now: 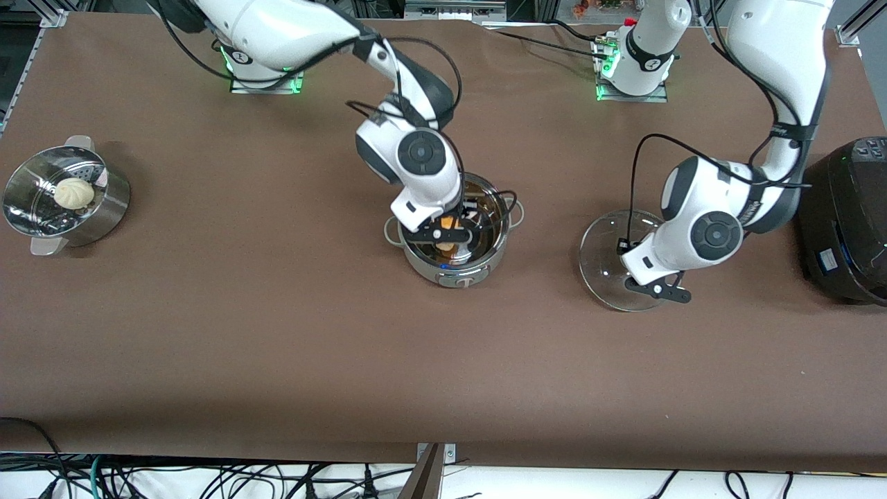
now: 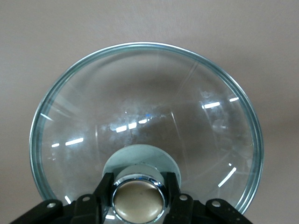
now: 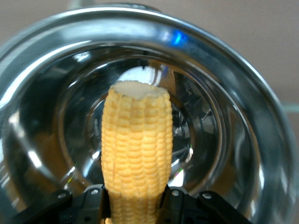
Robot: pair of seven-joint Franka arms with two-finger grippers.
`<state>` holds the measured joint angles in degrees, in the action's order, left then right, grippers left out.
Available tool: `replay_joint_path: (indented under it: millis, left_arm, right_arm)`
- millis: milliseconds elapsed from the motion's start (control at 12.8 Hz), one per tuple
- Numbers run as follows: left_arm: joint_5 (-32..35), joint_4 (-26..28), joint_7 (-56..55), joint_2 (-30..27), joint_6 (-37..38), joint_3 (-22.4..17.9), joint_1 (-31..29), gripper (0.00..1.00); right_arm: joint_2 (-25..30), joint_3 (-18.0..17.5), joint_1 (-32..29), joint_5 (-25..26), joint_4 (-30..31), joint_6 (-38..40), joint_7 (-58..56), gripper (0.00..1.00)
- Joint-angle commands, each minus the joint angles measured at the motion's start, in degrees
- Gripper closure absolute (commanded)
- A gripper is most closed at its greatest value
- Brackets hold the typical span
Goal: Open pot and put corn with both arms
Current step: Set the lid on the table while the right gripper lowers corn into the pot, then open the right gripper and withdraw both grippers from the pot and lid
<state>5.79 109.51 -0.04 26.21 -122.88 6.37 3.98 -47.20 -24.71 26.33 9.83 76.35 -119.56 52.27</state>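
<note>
The steel pot [image 1: 455, 274] stands open at the table's middle. My right gripper [image 1: 450, 234] reaches down into it and is shut on the yellow corn cob [image 1: 447, 223]. In the right wrist view the fingers [image 3: 96, 203] clamp the cob [image 3: 136, 144] at its lower end, and the cob hangs just over the pot's shiny floor [image 3: 205, 130]. The clear glass lid [image 1: 604, 256] is low at the table toward the left arm's end. My left gripper [image 2: 138, 199] is shut on its tan knob [image 2: 138, 201]; the glass dome [image 2: 145, 102] spreads under it.
A perforated steel steamer [image 1: 104, 208] with a pale bun [image 1: 73, 192] stands at the right arm's end of the table. A big black cooker [image 1: 849, 218] stands at the left arm's end, close beside the left arm's wrist.
</note>
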Motion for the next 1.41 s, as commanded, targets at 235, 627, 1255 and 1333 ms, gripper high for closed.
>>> replay_joint_path:
  millis: [235,627,1255,1333]
  left_arm:
    - [1.5,-0.3,0.7,-11.8,9.4,0.8,-0.7,0.0]
    - [-3.6,-13.2,-2.7,-22.4,25.3,0.7,-0.8,0.0]
    - [-3.5,-19.2,-9.3,-24.3,34.6,0.8,-0.9,0.0]
    - [-3.5,-19.2,-9.3,-24.3,34.6,0.8,-0.9,0.0]
  right_arm:
    - [-1.2,0.5,1.0,3.2,-2.7,1.2,0.7,0.0]
    - [6.0,-1.1,4.4,2.7,-13.0,21.6,0.6,0.0]
    - [20.4,2.9,-36.3,0.5,-14.9,42.3,-46.2,0.0]
    - [20.3,2.6,-40.0,0.5,-14.9,42.6,-52.1,0.0]
